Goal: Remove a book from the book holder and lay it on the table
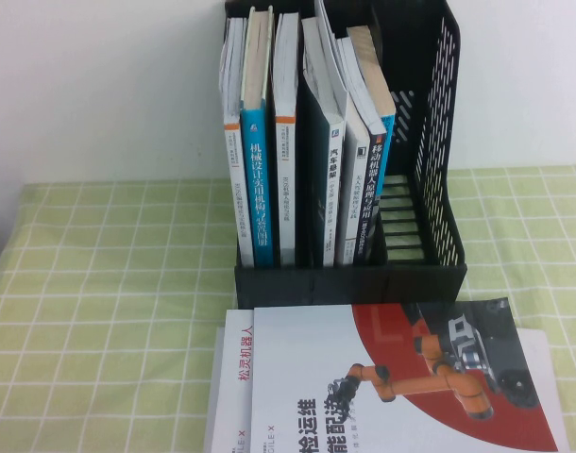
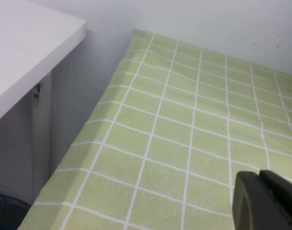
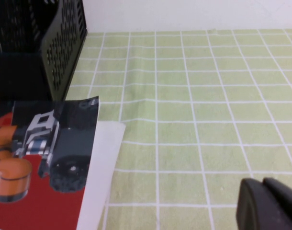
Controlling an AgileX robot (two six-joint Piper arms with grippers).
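The book (image 1: 401, 387), white with a dark red curve and an orange robot arm, lies flat on the table (image 1: 99, 311) in front of the black book holder (image 1: 349, 283). It also shows in the right wrist view (image 3: 40, 158), beside the holder's slotted wall (image 3: 60, 43). Neither gripper shows in the high view. My left gripper (image 2: 259, 173) is shut and empty above bare checked cloth (image 2: 184, 120) near the table's left edge. My right gripper (image 3: 262, 181) is shut and empty above the cloth (image 3: 194, 96), right of the book.
Several books (image 1: 297, 142) stand upright in the holder's slots. A second white book (image 1: 233, 377) lies under the task book, sticking out at its left. A white table (image 2: 21, 52) stands beside the table's left edge. A white wall is behind.
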